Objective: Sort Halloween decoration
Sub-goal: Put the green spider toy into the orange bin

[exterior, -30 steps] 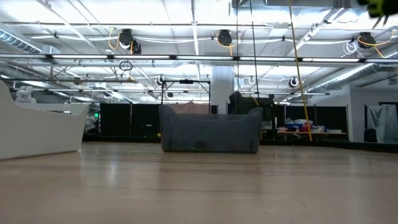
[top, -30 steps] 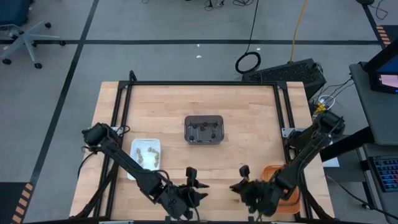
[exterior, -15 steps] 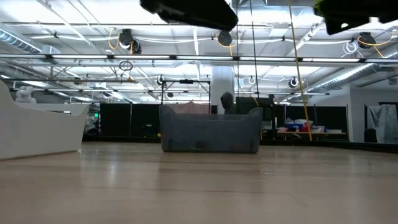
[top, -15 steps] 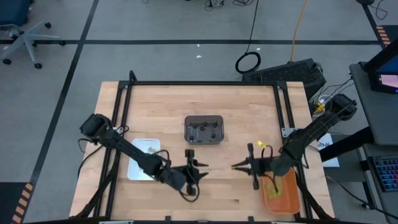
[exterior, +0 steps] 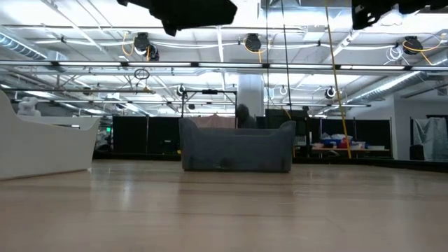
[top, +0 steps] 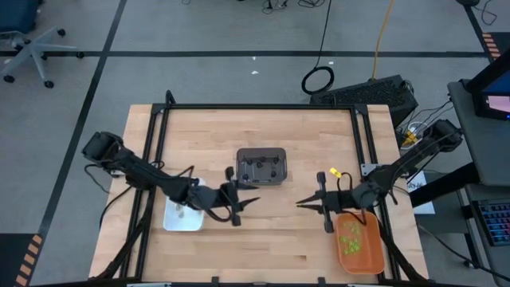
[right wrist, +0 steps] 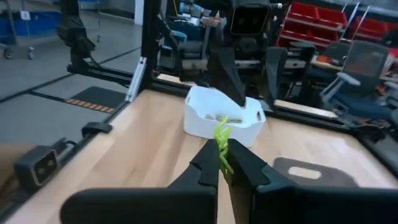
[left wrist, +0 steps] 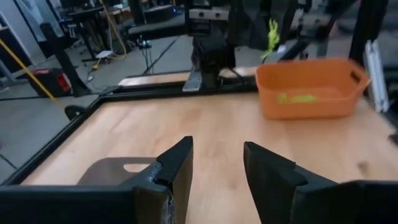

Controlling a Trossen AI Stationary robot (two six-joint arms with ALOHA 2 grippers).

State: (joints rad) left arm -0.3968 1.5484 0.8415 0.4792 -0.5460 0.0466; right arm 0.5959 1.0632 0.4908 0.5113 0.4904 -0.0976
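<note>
Pinched only at its end by the right gripper (right wrist: 222, 163), low in the frame, the lime-green trinket (right wrist: 221, 140) could slip out short of the orange tray (top: 359, 243); the left gripper (left wrist: 217, 163) hangs part-open, empty.

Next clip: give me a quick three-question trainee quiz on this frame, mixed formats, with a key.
1. True or false: the right gripper has its jaws shut on a lime-green trinket.
2. Which tray holds the lime-green pieces? A) the white tray B) the dark grey tray C) the orange tray
3. Fill in: the left gripper has its jaws ____, with nothing between them.

Key
1. True. The wrist view shows the green piece pinched at the fingertips.
2. C. The green pieces lie in the orange tray; the white one holds pale tan pieces.
3. Open. Bare table shows through the gap.
</note>
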